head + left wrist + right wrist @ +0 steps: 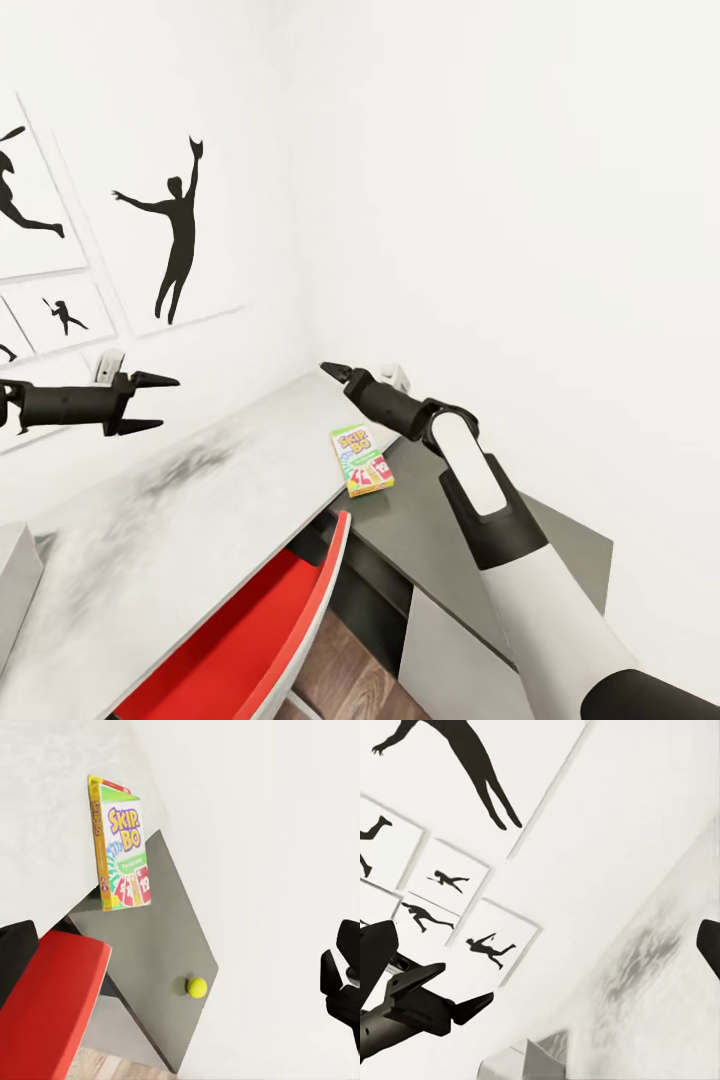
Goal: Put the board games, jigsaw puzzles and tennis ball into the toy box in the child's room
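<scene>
A: Red chair (250, 640) nearest. Skip-Bo box (361, 460) on table (200, 500) edge, tennis ball (196, 987) on grey section.
B: Approach step — left gripper (150, 403) spread wide, empty; right gripper (333, 371) cannot tell. Next: reach for the box.

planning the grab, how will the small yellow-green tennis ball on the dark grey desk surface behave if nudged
The small yellow-green tennis ball is round with nothing touching it, so it would probably roll at a light push. It sits near the edge of the dark grey desk surface, so it might drop off. It looks small enough for a pinch grasp.
</scene>
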Available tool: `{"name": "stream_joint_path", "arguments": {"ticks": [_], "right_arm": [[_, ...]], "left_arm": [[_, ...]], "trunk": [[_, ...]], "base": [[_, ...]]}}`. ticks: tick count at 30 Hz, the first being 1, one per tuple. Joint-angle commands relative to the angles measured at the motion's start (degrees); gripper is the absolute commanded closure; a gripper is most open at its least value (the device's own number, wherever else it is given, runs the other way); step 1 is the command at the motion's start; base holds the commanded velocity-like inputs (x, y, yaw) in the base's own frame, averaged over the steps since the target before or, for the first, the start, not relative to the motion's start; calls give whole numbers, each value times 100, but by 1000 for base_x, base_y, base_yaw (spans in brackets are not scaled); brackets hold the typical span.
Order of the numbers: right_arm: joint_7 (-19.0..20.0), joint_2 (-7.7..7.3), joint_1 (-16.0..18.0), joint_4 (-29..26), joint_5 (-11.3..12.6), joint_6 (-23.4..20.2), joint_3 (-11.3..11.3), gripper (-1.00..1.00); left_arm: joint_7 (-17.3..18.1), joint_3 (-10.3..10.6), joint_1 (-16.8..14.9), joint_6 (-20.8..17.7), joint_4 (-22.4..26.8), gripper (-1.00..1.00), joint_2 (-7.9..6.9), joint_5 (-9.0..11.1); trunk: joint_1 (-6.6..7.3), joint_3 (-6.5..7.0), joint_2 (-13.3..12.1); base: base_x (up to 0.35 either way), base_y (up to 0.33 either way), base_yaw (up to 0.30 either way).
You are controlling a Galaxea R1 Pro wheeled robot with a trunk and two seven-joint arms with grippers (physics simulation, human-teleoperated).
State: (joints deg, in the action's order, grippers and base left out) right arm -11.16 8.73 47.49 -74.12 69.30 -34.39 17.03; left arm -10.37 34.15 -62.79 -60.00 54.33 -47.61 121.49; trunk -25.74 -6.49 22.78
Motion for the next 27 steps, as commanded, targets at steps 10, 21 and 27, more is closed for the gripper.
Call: {"name": "stream_joint_path", "arguments": {"ticks": [10, 21, 27], "right_arm": [[-93, 3, 6, 170, 88, -23, 9, -100], [624, -11, -16, 714, 86, -10, 2, -100], [1194, -35, -329, 1013, 57, 25, -32, -100]], "left_arm": [[-32, 14, -6, 0, -54, -100, -51, 67], [776, 17, 2, 0, -374, -100, -57, -5], [966, 26, 10, 0, -512, -100, -31, -31]], "trunk": [[-4, -13, 14], [-224, -192, 415], [-356, -300, 656]], "base": [[0, 0, -4], [0, 0, 0], [0, 0, 0]]}}
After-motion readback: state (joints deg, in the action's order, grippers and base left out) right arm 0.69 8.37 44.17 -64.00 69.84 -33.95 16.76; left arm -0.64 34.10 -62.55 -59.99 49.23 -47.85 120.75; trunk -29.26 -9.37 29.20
